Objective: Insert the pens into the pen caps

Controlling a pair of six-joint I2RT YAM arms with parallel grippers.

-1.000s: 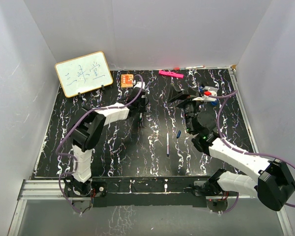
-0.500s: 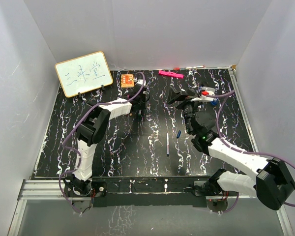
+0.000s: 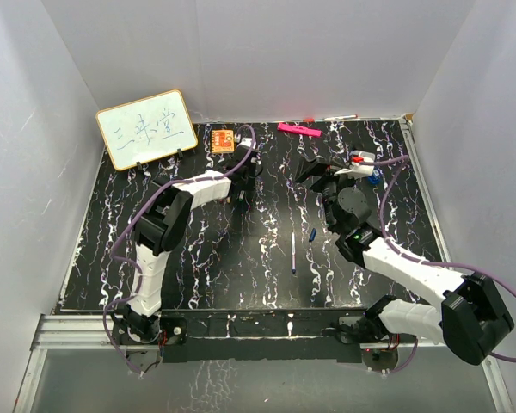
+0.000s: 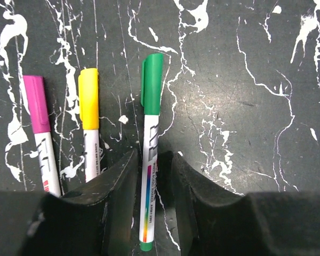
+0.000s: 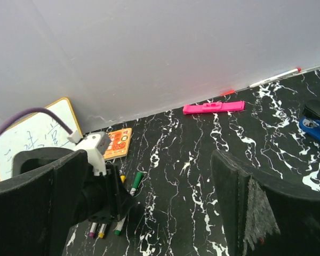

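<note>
The left hand [image 4: 152, 156] is sitting low over the black, white-veined worktop [image 4: 245, 80]. Its fingers [image 4: 120, 197] are slightly parted and are standing on either side of the green pen [image 4: 151, 133], with a thin gap on each side, so they are not pinching it. The green pen is lying flat with its green cap on. Just to its left, the yellow pen [image 4: 88, 122] and the purple pen [image 4: 38, 128], both capped, are lying alongside. Their lower ends are disappearing behind the left finger. In the top view the left arm is mostly hiding all three.

The right hand [image 5: 149, 160] is raised, with its fingers spread wide and holding nothing. A small red and white thing beside it in the top view is too small to make out.

Near the middle of the worktop a loose pen [image 3: 293, 252] is lying alone, its tip colour unclear. A dark blue cap [image 3: 313, 234] is lying just to its right, not touching it, and bare worktop is showing all round the pair.

Along the far wall a whiteboard [image 3: 146, 129], an orange card [image 3: 223, 139] and a flat pink bar [image 3: 298, 130] are resting. A blue clip-like object [image 5: 317, 122] is being cut off by the right edge of the right wrist view.
</note>
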